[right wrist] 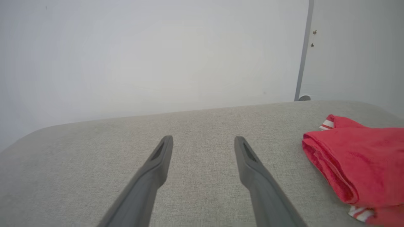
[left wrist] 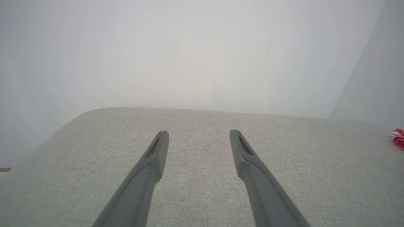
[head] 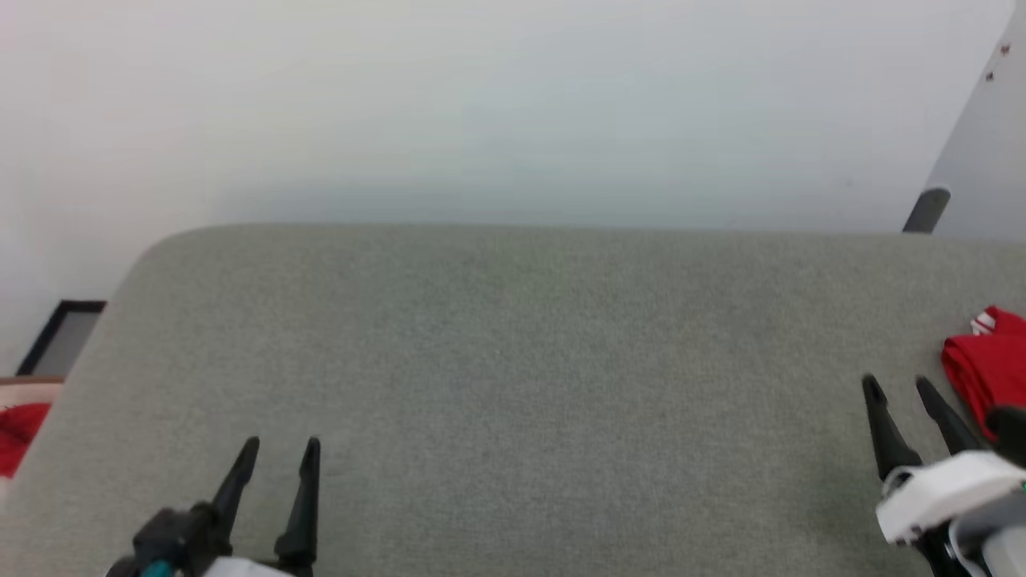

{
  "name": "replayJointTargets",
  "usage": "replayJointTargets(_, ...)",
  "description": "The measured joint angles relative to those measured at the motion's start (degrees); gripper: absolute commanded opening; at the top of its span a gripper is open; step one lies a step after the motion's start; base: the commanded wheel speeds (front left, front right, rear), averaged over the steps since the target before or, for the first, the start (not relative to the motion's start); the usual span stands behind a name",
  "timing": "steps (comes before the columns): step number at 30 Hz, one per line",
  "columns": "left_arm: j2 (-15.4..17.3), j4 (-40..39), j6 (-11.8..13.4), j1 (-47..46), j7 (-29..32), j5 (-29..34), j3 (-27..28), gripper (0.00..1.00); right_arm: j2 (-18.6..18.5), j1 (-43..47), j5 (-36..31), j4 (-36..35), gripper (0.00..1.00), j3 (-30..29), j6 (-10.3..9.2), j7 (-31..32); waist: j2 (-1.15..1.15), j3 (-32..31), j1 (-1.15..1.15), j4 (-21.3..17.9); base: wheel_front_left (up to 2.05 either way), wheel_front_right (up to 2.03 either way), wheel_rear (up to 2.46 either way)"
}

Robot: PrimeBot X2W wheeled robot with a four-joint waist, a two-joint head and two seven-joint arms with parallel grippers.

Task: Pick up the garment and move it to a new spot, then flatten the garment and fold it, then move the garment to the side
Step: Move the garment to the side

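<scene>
- Left pincer (head: 282,442) sits at the lower left of the head view, jaws spread wide and empty, above bare counter (head: 513,336).
- Right pincer (head: 896,383) sits at the lower right, also released and holding nothing. Its tips are just beside the garment (head: 990,361) and, as far as I can tell, not touching it.
- Garment lies bunched in a folded stack at the far right of the frame, red with a bit of white-striped trim showing. It is cut off by the frame edge, so how neat the fold is cannot be judged in full.
- Judgement: the fold looks done and the stack is set aside; little or nothing is left.
- Risk: the right wrist housing overlaps the stack's lower corner in the head view. A sideways swing toward the right of the frame could catch the cloth and open the fold.
- Risk: in the right wrist view the counter curves away beyond the stack, so a nudge could slide it off.
- Risk: a red item (head: 18,437) at the lower left edge lies off the counter and could be mistaken for the target.
- Open room: the centre and upper part of the counter are bare, and the wall (head: 513,104) stands behind its far edge. Withdrawing toward the bottom of the frame looks safest.
</scene>
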Motion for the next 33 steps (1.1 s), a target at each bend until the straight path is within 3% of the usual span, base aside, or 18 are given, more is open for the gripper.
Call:
replayJointTargets(8,-1.86,-4.08,-0.07,5.68,-0.01,0.77,2.46,1.0,0.31,8.68,-2.78,-8.69,1.0,-5.17,0.0,2.42,0.0,-3.03,0.0,0.9,0.0,0.0,0.0)
replayJointTargets(22,-2.23,-6.86,-0.25,11.9,-0.01,1.13,2.53,1.0,8.92,23.05,-10.24,-26.94,1.0,-16.21,0.0,8.62,0.0,-4.19,0.0,2.32,0.0,0.0,0.0)
replayJointTargets(33,-1.65,-7.35,-0.25,12.44,-0.01,1.03,2.29,1.0,11.93,27.15,-12.74,-34.55,1.0,-19.74,-0.01,12.01,0.0,-3.59,0.0,2.95,0.0,0.0,0.0)
